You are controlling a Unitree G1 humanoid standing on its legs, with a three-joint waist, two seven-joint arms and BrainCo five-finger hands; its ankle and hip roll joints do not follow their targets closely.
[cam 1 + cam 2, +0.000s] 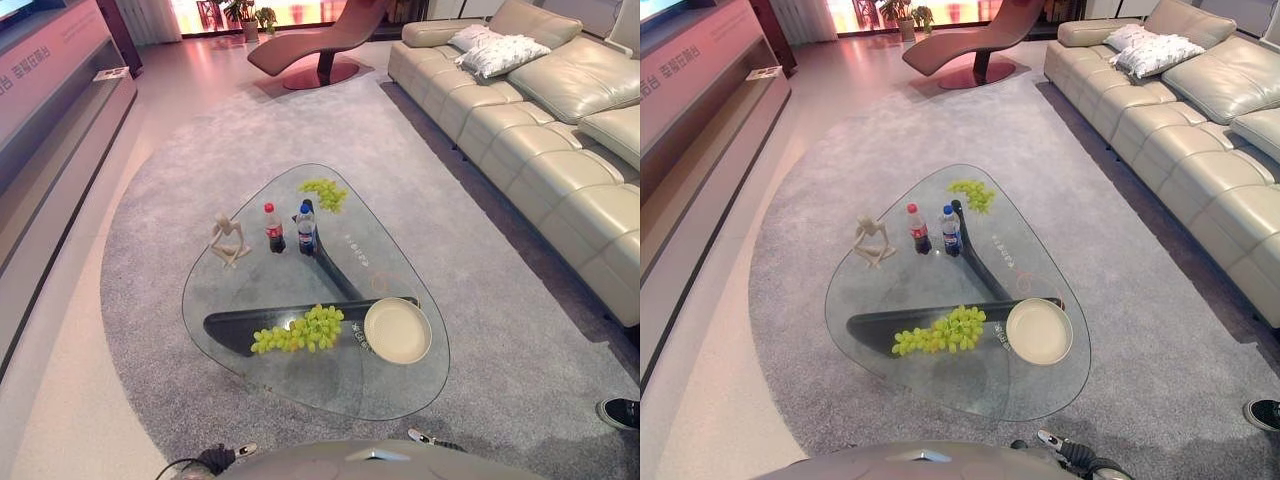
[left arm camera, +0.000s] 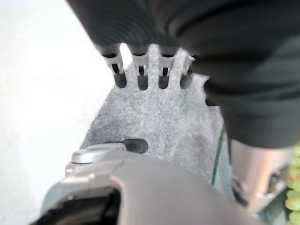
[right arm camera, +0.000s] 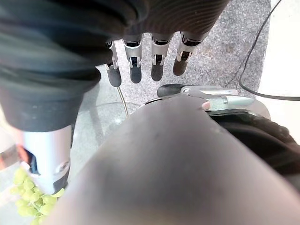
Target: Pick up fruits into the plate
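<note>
Sofa [image 1: 560, 110]: cream leather, along the right of the grey rug [image 1: 150, 250], white cushions at its far end.
Counter [image 1: 250, 370]: rounded glass top on a dark base, standing on the rug.
Plate [image 1: 397, 330]: cream, empty, at the counter's near right.
Near grapes [image 1: 300, 331]: green bunch lying on the glass just left of the plate, apart from it.
Far grapes [image 1: 325, 193]: smaller green bunch at the counter's far edge.
Bottles [image 1: 274, 229]: two, red-capped and blue-capped, upright side by side mid-counter.
Figurine [image 1: 229, 241]: pale, left of the bottles.
Left hand [image 2: 140, 70]: fingers straight and spread, holding nothing, over the rug.
Right hand [image 3: 140, 63]: fingers straight, empty, over the rug just short of the counter's edge.
</note>
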